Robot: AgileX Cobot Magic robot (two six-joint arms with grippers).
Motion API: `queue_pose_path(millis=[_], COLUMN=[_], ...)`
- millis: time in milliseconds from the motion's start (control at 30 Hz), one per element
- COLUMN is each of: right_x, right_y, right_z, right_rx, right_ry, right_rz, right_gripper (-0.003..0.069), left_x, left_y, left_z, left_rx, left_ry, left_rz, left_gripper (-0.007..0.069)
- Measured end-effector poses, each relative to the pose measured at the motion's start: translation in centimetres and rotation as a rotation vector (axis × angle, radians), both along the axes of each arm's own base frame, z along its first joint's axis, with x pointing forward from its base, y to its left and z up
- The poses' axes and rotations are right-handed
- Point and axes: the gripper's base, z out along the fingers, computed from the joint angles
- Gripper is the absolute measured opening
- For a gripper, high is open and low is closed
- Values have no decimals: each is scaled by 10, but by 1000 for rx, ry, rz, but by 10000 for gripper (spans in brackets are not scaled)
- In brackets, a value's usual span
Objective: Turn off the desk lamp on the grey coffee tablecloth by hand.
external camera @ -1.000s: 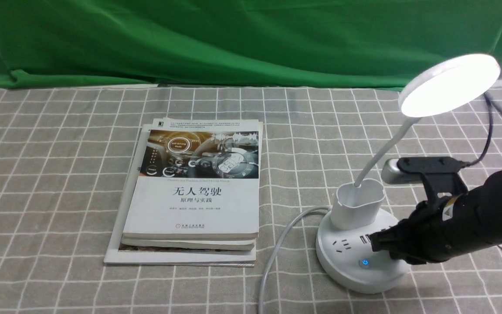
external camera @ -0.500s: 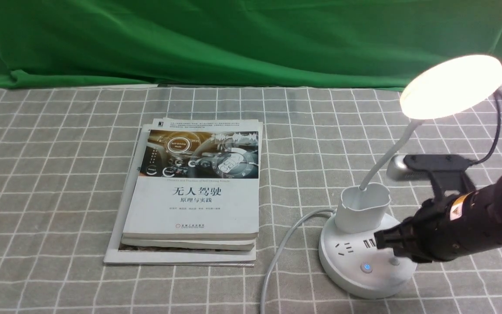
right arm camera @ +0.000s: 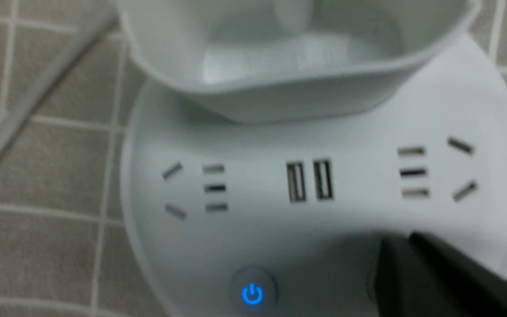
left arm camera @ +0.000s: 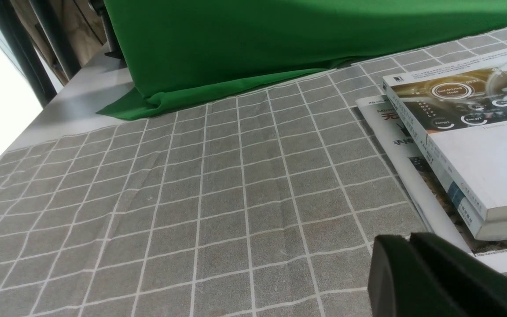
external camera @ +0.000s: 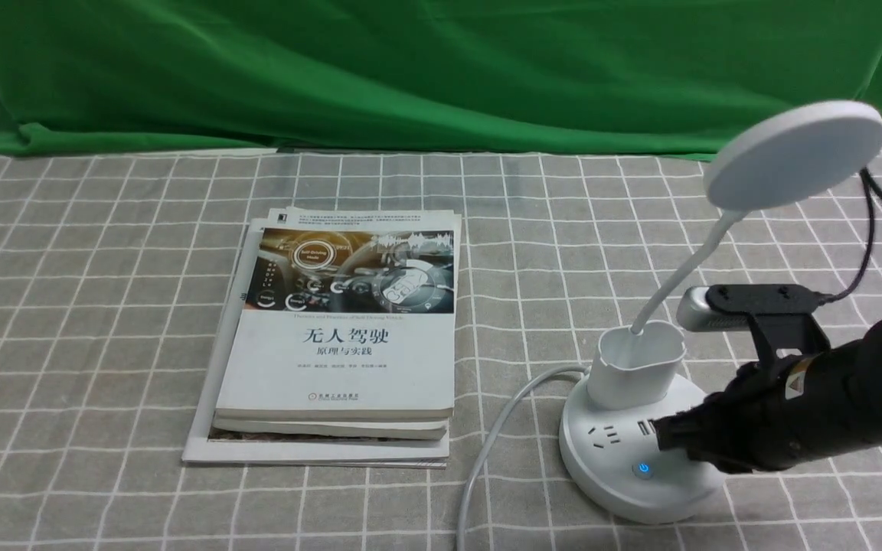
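Desk lamp (external camera: 635,366) dark, right hand (external camera: 664,436) at its base.
The lamp stood on the grey coffee tablecloth (external camera: 89,306), right of stacked books (external camera: 341,337); the hand, closed and empty, rested its tip beside the blue-lit button (external camera: 643,468).

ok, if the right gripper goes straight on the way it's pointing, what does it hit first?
Most likely the top of the lamp base. The right gripper sits low over it, its tip aimed toward the USB ports. I can't tell whether it touches. The cup stands further along that line.
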Motion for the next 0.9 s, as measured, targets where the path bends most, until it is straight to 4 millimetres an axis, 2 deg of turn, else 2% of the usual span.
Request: queue_pose_path(millis=[133,300,400,567,633,667,700,767,800,833,900], right_x=[1,-13,-17,-26,-37,-40,-52,-73,-80,-97,-114], right_y=[0,-7,-29,-71,-88,-90,-95,-96,-96,-97,-98], right_z=[3,19,50,90,112,116,134,152,154,161,159], right_rx=[9,-29,-91,-122,-131,-133,-146,-145,-139,-118,-104], right_ry=[-21,20,-15,-129,-236,-260,-389,-568,-614,-728,-814], right_rz=[-2,32,33,-90,-126,-130,-106,-71,-65,-70,-76], right_gripper=[55,55,55,37,31,31,31,31,32,32,32], left_x=[0,0,0,0,0,0,0,0,0,0,0], left_y=[0,0,0,0,0,0,0,0,0,0,0], left_z=[0,0,0,0,0,0,0,0,0,0,0], left_rx=[0,1,3,3,3,3,3,3,3,3,3], left_ry=[0,0,0,0,0,0,0,0,0,0,0], left_rz=[0,0,0,0,0,0,0,0,0,0,0], left_gripper=[20,20,20,20,20,20,20,20,20,20,20])
